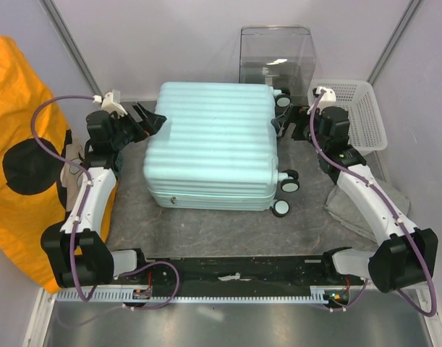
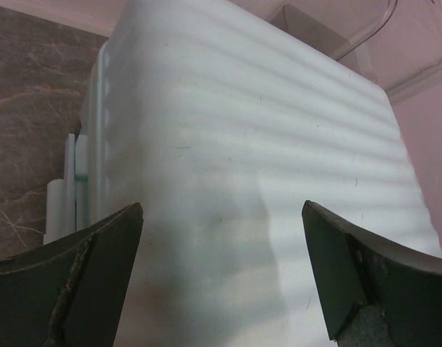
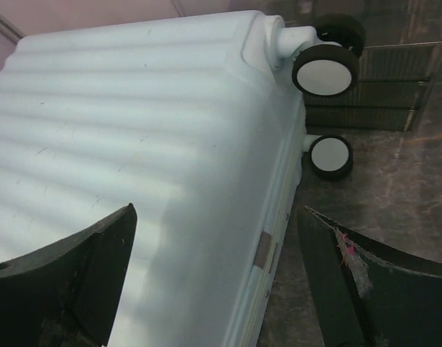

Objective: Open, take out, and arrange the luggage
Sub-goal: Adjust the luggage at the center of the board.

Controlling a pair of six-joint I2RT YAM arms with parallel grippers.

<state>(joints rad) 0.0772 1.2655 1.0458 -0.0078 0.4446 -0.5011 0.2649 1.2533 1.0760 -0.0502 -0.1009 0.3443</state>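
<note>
The luggage [image 1: 213, 144] lies shut, flat. Its wheels [image 3: 323, 74] show in the right wrist view, not the left's. The left gripper [image 2: 222, 206] and right gripper [image 3: 217, 211] both gape wide, empty.

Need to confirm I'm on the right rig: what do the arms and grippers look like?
Left arm and right arm: white link shells, black joint housings, a purple cable looping along each. Left gripper and right gripper have dark, wedge-shaped fingers.
</note>
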